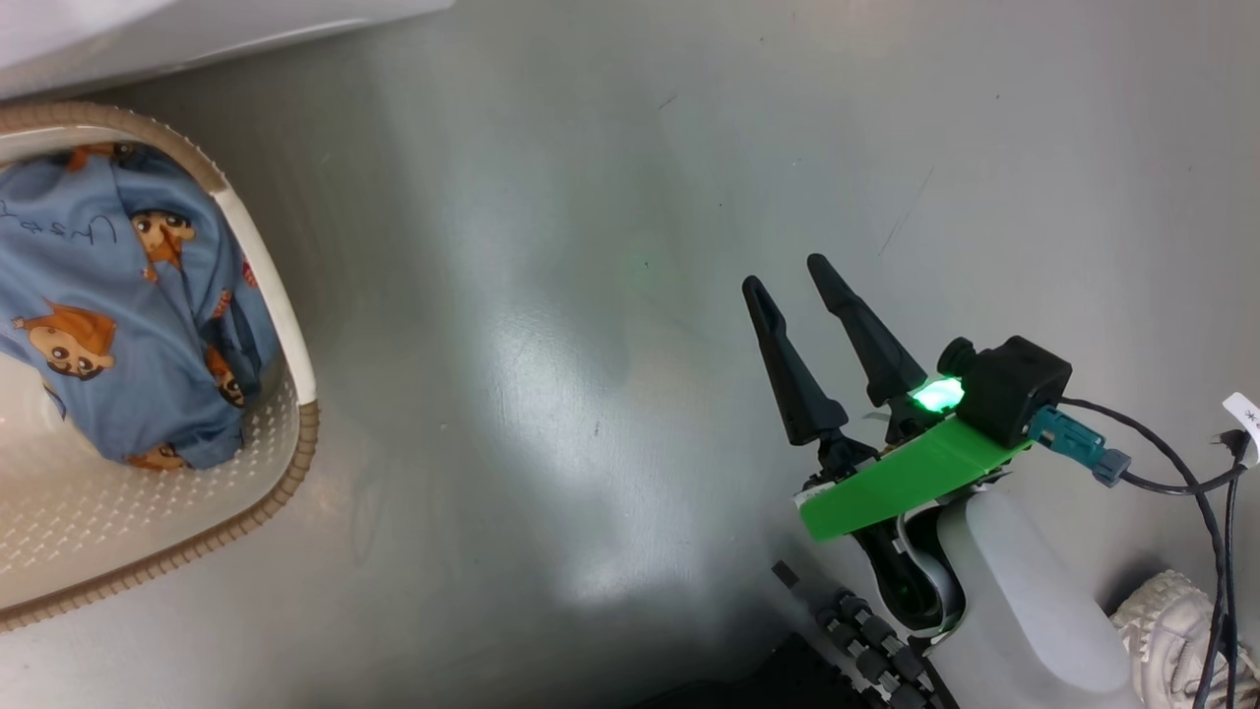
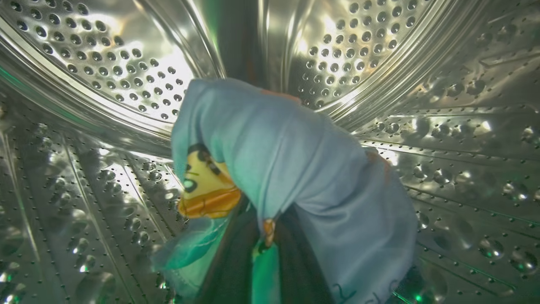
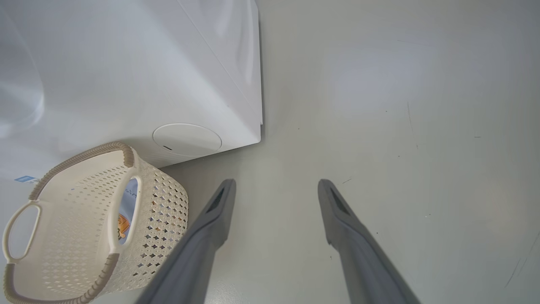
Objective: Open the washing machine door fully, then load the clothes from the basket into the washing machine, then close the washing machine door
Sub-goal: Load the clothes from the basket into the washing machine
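Left gripper (image 2: 265, 253) in the drum (image 2: 105, 63) clamped on a garment (image 2: 295, 169); right gripper (image 1: 786, 276) empty over the floor (image 1: 591, 295).
The left gripper's dark fingers are pressed together on a fold of the light-blue, fox-print garment, which drapes over them with the perforated steel wall of the drum curving behind. The right gripper hangs above the bare grey floor, its fingers spread apart and holding nothing. Farther to its left the cream basket (image 1: 285, 345) stands on the floor just beside the lower front corner of the white washing machine (image 3: 126, 84), with more clothes (image 1: 118, 315) bunched against the basket's wall on the side nearer the right gripper.
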Robot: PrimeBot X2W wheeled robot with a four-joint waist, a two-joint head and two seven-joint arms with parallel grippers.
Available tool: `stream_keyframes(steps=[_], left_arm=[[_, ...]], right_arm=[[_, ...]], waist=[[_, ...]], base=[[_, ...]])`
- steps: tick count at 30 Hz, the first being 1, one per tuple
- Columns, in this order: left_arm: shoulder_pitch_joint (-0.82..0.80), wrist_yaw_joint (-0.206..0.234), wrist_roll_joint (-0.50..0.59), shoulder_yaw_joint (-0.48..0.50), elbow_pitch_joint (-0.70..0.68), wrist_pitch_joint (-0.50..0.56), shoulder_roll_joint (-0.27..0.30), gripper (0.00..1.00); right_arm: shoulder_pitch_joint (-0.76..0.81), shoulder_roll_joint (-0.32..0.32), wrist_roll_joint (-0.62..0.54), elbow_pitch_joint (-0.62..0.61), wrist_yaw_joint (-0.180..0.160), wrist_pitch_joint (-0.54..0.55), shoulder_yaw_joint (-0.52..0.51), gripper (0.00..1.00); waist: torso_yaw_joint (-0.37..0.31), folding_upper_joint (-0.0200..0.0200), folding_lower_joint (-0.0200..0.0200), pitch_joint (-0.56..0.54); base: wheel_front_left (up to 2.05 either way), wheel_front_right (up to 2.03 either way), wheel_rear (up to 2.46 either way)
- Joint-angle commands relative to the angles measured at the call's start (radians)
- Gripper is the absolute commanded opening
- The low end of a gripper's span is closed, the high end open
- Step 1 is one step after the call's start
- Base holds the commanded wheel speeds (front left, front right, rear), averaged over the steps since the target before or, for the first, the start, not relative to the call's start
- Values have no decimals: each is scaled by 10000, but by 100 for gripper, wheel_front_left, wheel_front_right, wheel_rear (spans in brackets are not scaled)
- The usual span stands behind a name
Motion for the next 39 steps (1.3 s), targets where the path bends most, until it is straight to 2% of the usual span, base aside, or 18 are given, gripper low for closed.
stream_keyframes(steps=[1, 2, 3, 13, 21, 25, 32, 39], left_arm=[[-199, 70, -21, -11, -199, 174, 455, 0], [-209, 156, 20, -45, -163, 293, 467, 31], [-207, 218, 27, -62, -131, 411, 465, 100], [427, 587, -40, -173, -71, 822, 363, 100], [1558, 742, -362, -85, -112, 464, 59, 100], [2265, 773, -571, 36, -226, 18, -70, 100], [3976, 660, -800, 119, -887, -1392, -312, 100], [5927, 775, -1068, 304, -1695, -2364, -713, 100]], right_arm=[[359, 55, 134, -118, 16, -57, 186, 100], [357, 55, 143, -100, 16, -57, 185, 100], [354, 55, 153, -84, 16, -57, 190, 100], [310, 55, 9, -22, 16, -57, -39, 100], [526, 55, -390, 68, 16, -57, -409, 100], [647, 55, -570, 116, 16, -57, -537, 100], [963, 55, -825, 251, 16, -57, -758, 100], [1325, 55, -1111, 379, 16, -57, -942, 100]], waist=[[5, 0, -1, -8], [15, 0, -1, -24], [22, 0, -1, -44], [311, 0, -1, -564], [761, 0, -1, -1446], [919, 0, -1, -1923], [1181, 0, -1, -2775], [1393, 0, -1, -3667]], base=[[0, 0, 0], [0, 0, 0], [0, 0, 0], [0, 0, 0], [0, 0, 0], [0, 0, 0], [0, 0, 0], [0, 0, 0]])
